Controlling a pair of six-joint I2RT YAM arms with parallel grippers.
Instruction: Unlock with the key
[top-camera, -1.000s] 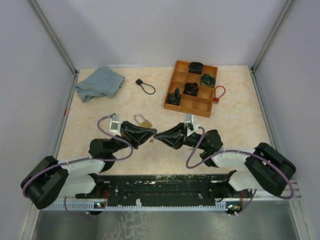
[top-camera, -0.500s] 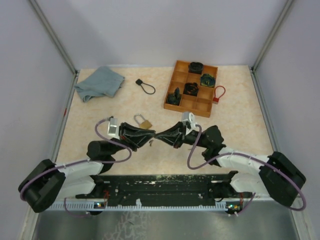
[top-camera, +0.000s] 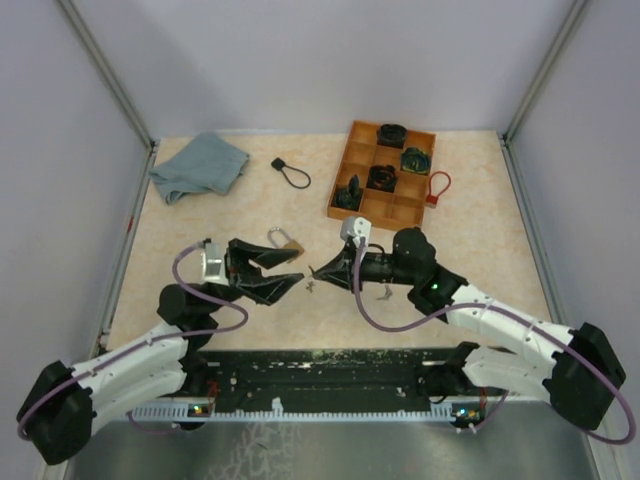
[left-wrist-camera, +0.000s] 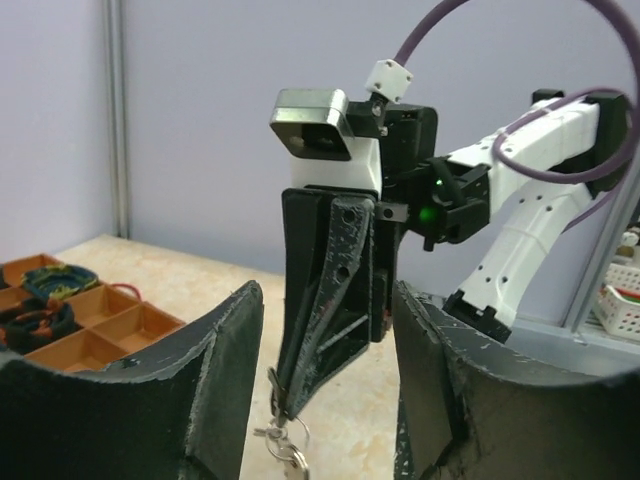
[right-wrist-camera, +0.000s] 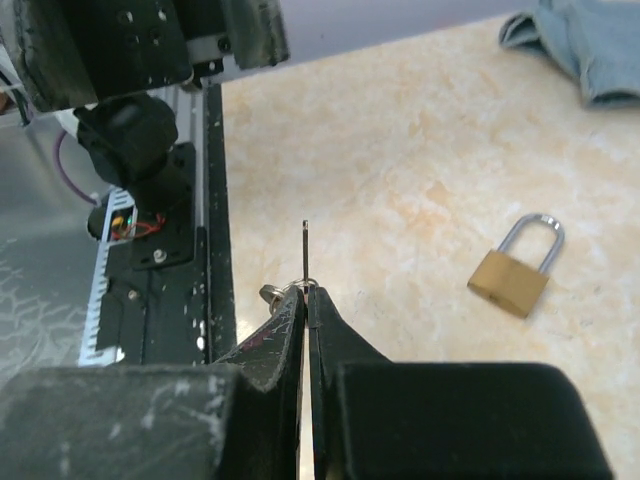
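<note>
1. Right gripper (right-wrist-camera: 305, 305): jaws pressed together, pinching the key (right-wrist-camera: 305, 250). The blade pokes straight out past the fingertips. The key ring (left-wrist-camera: 287, 452) dangles just under the tips.

2. Left gripper (top-camera: 293, 266): jaws spread wide, gripping nothing. The tips of the right gripper point into the gap from the opposite side, close to it but clear of both fingers (left-wrist-camera: 200, 380).

3. Padlock (top-camera: 287, 241): brass body with a silver shackle, lying flat on the table (top-camera: 470, 240). It sits well below the left jaws; they do not touch. Seen from the right jaws it lies off to the right of the tips, apart from the key (right-wrist-camera: 512, 275).

4. Orange tray (top-camera: 362, 152): well beyond the right jaws on the far side, with dark oddments in several compartments.

5. Blue cloth (top-camera: 200, 165): crumpled, well beyond the left jaws towards the far left corner.

6. Black cable loop (top-camera: 290, 172): on the table beyond the padlock, between cloth and tray.

7. Red loop (top-camera: 438, 187): just beside the tray's right edge, well away from both pairs of jaws.
</note>
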